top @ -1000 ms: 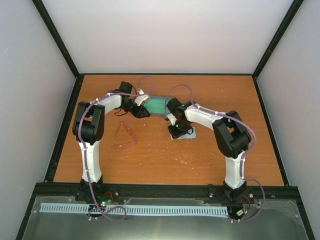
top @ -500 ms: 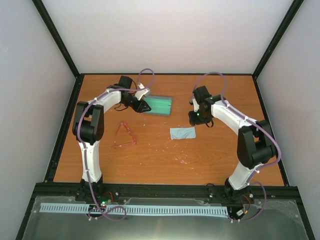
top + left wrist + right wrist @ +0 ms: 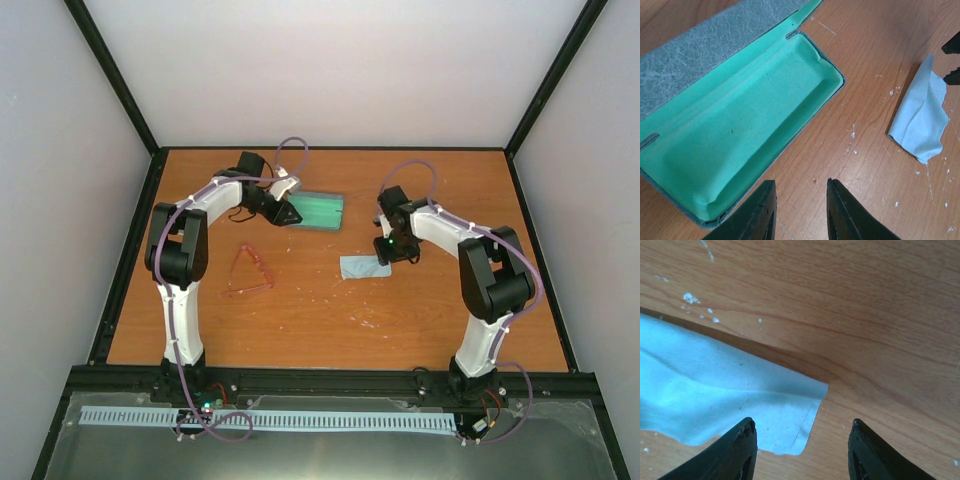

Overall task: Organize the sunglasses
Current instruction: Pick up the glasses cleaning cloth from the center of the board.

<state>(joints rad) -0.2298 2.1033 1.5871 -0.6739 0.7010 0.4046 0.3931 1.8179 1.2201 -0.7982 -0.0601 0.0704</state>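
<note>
The task is at an early stage, in my judgement. The sunglasses (image 3: 248, 272) lie on the table (image 3: 300, 330), at about 7 o'clock from the case (image 3: 322, 210) and well apart from it, and neither of my pincers touches them. The case is already open, with its green lining facing up and nothing inside. What is left: to pick up the glasses, lay them in the case and probably close the lid. The cloth (image 3: 363, 267) may go in too.

My left pincer (image 3: 801, 182) has its jaws a little apart, with only bare wood between them, just beside the near edge of the case. My right pincer (image 3: 801, 421) stands wider open and empty, low over the corner of the cloth.

Only the top view shows the glasses. They are small and thin there, so the temples seem unfolded, but I cannot be sure. The left wrist view shows the hollow of the case, its raised lid and the crumpled cloth at 3 o'clock. The right wrist view shows how the cloth's edge lifts from the wood.
</note>
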